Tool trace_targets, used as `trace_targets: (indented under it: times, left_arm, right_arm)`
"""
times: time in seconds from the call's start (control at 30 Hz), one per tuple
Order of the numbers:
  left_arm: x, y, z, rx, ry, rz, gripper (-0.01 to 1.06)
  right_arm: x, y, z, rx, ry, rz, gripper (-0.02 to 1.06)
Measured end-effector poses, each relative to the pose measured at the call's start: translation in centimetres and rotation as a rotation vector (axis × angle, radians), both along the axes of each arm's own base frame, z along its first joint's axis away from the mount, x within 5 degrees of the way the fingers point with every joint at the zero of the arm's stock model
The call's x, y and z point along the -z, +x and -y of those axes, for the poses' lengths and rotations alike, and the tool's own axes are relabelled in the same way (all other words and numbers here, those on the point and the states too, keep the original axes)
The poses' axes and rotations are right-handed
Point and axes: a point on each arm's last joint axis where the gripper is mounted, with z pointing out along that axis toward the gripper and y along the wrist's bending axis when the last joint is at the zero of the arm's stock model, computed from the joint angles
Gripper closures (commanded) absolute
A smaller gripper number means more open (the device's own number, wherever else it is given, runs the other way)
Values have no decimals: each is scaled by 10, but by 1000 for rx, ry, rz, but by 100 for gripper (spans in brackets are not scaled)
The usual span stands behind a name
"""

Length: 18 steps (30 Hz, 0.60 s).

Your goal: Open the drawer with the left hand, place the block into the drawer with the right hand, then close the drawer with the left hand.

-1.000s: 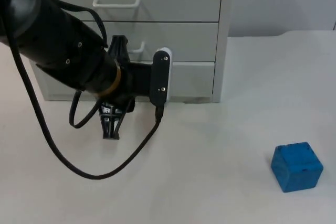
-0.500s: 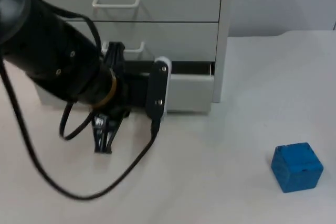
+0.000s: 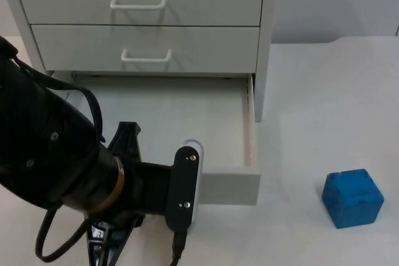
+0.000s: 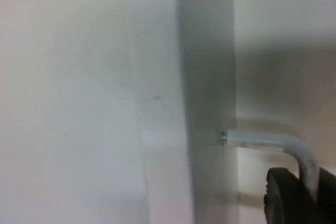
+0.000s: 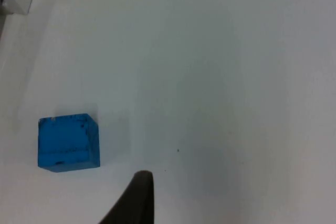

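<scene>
one drawer (image 3: 162,123) pulled open, left gripper (image 3: 103,250) at handle (image 4: 273,142), fingers closed on it; block (image 3: 352,197) on table (image 3: 324,91)

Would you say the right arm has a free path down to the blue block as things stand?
Probably yes: the blue block sits alone on the bare table, apart from the open drawer.

we can read no text, label, brand, number or sign: none on the cabinet (image 3: 262,42), its drawer (image 3: 230,182) fronts, the block (image 3: 352,197) or the table (image 3: 324,91).
</scene>
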Motion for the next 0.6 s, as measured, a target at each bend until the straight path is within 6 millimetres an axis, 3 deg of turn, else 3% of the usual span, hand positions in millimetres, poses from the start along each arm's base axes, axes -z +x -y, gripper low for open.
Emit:
trace_targets:
  times: [0.1, 0.17, 0.2, 0.27, 0.33, 0.6]
  left_arm:
    - [0, 0, 0, -4, -1, -1, 96]
    - [0, 0, 0, 2, 1, 0, 72]
    - [0, -1, 0, 8, 2, -4, 72]
    - [2, -3, 0, 17, -2, -17, 50]
    - [2, -4, 0, 21, -7, -22, 37]
    - [-31, -6, 6, -4, -138, 24, 37]
  right_arm:
    - [0, 0, 0, 0, 0, 0, 0]
    - [0, 0, 0, 0, 0, 0, 0]
    - [0, 0, 0, 0, 0, 0, 0]
    - [0, 0, 0, 0, 0, 0, 0]
    - [0, 0, 0, 0, 0, 0, 0]
    - [0, 0, 0, 0, 0, 0, 0]
